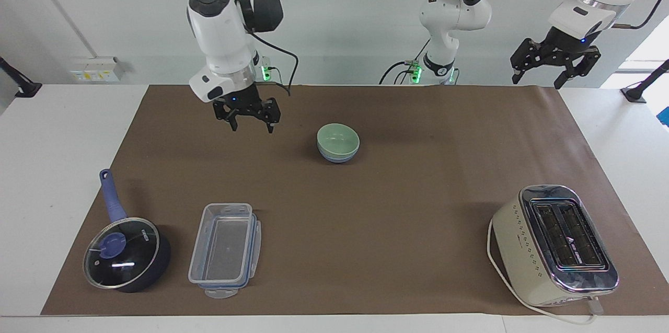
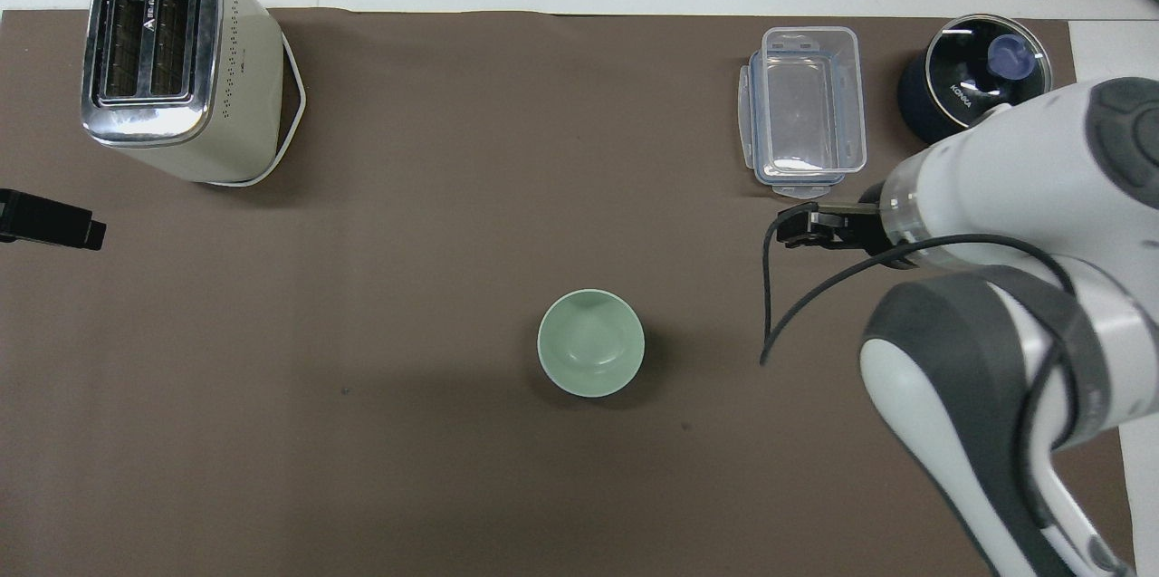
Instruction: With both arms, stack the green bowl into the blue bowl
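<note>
The pale green bowl [image 1: 338, 138] sits nested inside the light blue bowl [image 1: 337, 157] in the middle of the brown mat. Only the blue bowl's lower band shows under it. In the overhead view only the green bowl [image 2: 590, 341] shows; the blue bowl is hidden beneath it. My right gripper [image 1: 252, 119] is open and empty, raised over bare mat toward the right arm's end, apart from the bowls; it also shows in the overhead view [image 2: 797, 228]. My left gripper [image 1: 555, 69] is open and empty and waits high over the mat's edge at the left arm's end.
A cream toaster [image 1: 554, 244] stands far from the robots at the left arm's end. A clear plastic container [image 1: 225, 249] and a dark blue saucepan with a glass lid [image 1: 125, 254] stand far from the robots at the right arm's end.
</note>
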Available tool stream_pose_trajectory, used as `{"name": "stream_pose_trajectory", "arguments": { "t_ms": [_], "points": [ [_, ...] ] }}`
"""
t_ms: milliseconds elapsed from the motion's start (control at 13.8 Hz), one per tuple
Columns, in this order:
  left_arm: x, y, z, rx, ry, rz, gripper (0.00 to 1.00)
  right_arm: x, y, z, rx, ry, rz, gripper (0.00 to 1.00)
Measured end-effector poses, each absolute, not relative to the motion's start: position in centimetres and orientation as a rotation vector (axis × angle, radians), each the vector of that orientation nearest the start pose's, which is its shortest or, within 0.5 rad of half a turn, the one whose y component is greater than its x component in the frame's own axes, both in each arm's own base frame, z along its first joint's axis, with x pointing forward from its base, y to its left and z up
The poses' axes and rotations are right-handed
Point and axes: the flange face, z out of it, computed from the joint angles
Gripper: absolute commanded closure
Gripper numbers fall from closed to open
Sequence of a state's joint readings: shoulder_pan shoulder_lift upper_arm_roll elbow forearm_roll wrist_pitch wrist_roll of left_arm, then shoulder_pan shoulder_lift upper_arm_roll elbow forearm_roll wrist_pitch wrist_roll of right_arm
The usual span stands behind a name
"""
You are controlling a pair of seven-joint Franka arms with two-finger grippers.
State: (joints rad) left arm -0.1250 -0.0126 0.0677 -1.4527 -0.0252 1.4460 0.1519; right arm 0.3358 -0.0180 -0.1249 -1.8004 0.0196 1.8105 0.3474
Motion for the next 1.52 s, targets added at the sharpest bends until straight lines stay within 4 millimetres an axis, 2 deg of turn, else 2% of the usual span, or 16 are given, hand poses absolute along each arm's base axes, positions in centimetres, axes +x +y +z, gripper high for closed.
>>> {"name": "stream_pose_trajectory", "arguments": {
  "t_ms": [218, 363, 581, 726, 871, 1016, 1234, 1524],
  "points": [
    [53.6, -3.3, 67.5, -3.149, 0.336, -0.011, 0.00, 52.9, 6.1, 58.0, -3.103, 0.257, 0.017, 0.00],
    [53.6, -3.3, 67.5, -3.149, 0.336, -0.011, 0.00, 51.7, 2.2, 59.5, -3.097, 0.279, 0.038, 0.00],
    [53.6, -3.3, 67.5, -3.149, 0.336, -0.011, 0.00, 51.0, -3.5, 60.3, -3.091, 0.270, 0.023, 0.00],
    [53.6, -3.3, 67.5, -3.149, 0.336, -0.011, 0.00, 50.9, -6.0, 61.0, -3.088, 0.281, -0.005, 0.00],
    [53.6, -3.3, 67.5, -3.149, 0.336, -0.011, 0.00, 51.2, -6.3, 63.5, -3.089, 0.284, -0.076, 0.00],
    [53.6, -3.3, 67.5, -3.149, 0.336, -0.011, 0.00, 51.3, -5.6, 65.6, -3.095, 0.264, -0.049, 0.00],
    [53.6, -3.3, 67.5, -3.149, 0.336, -0.011, 0.00, 52.3, -4.2, 65.3, -3.106, 0.223, -0.026, 0.00],
    [53.6, -3.3, 67.5, -3.149, 0.336, -0.011, 0.00, 52.4, -4.2, 65.8, -3.125, 0.183, -0.046, 0.00]
  ]
}}
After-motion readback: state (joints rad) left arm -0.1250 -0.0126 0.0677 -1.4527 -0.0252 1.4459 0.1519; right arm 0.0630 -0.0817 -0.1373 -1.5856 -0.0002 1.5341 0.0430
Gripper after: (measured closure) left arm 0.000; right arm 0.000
